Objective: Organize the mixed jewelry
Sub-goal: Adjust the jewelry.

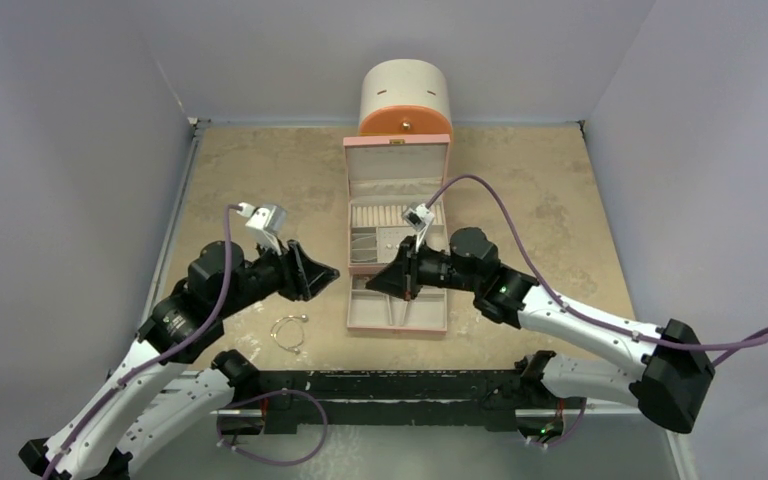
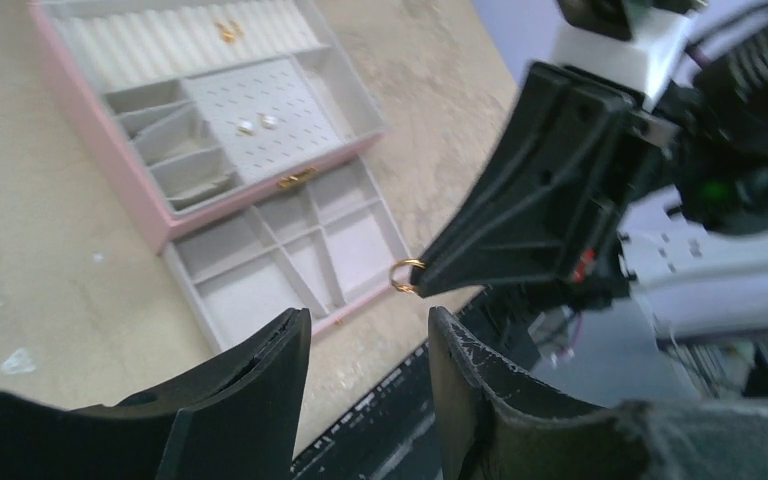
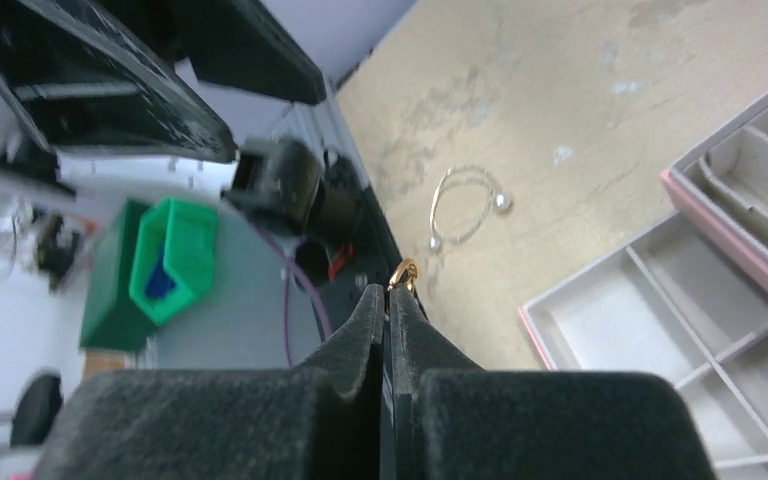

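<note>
My right gripper (image 3: 388, 292) is shut on a small coppery ring (image 3: 403, 273), which sticks out past its fingertips. It hovers over the table by the front left corner of the pink jewelry box's pulled-out drawer (image 1: 397, 312). My left gripper (image 2: 368, 318) stands open and empty, facing the right gripper (image 1: 372, 283) tip to tip, just short of the ring (image 2: 406, 275). A thin silvery wire bangle (image 1: 288, 331) with small end beads lies on the table below the left gripper (image 1: 330, 271). Two tiny studs (image 2: 257, 123) sit on the box's perforated pad, and a gold piece (image 2: 227, 32) sits in the ring rolls.
The pink jewelry box (image 1: 397, 165) stands open mid-table with its lid upright. Behind it is the round cream-and-orange drawer cabinet (image 1: 406, 98). The drawer's compartments (image 3: 620, 320) hold nothing. Grey walls close in the table on three sides. A green bin (image 3: 170, 260) sits beyond the near edge.
</note>
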`<state>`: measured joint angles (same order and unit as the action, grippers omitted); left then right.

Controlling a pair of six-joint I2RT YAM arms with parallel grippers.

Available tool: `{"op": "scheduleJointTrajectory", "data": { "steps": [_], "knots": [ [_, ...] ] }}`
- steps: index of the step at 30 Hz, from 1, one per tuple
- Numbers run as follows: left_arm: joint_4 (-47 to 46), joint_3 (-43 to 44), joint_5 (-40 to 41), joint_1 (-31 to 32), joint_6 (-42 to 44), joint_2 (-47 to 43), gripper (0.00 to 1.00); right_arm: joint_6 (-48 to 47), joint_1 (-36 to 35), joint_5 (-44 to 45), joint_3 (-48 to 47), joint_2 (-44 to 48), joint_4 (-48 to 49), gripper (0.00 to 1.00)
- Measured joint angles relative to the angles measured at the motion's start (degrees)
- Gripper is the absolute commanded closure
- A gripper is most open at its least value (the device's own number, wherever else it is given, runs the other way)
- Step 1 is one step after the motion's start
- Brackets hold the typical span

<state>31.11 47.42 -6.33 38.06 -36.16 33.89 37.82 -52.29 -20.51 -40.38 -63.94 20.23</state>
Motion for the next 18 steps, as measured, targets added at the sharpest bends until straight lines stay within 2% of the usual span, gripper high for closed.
{"op": "scheduleJointTrajectory", "data": {
  "steps": [6,11,13,18],
  "knots": [
    [-2.5,-0.2,-16.3,0.0,2.4,0.5,0.53,-8.3,2.0,-15.9,-0.7,0.9,-6.6,1.00],
    [-6.9,-2.8,-27.7,0.0,2.5,2.5,0.53,-11.8,2.1,-27.0,-3.0,0.8,-8.7,1.00],
    [-7.8,-4.1,-30.8,0.0,2.4,3.6,0.53,-12.0,2.1,-31.5,-4.1,0.1,-7.4,1.00],
    [-8.4,-6.1,-35.9,0.0,2.4,5.7,0.55,-11.6,2.1,-35.3,-5.3,-2.3,-5.4,1.00]
  ]
}}
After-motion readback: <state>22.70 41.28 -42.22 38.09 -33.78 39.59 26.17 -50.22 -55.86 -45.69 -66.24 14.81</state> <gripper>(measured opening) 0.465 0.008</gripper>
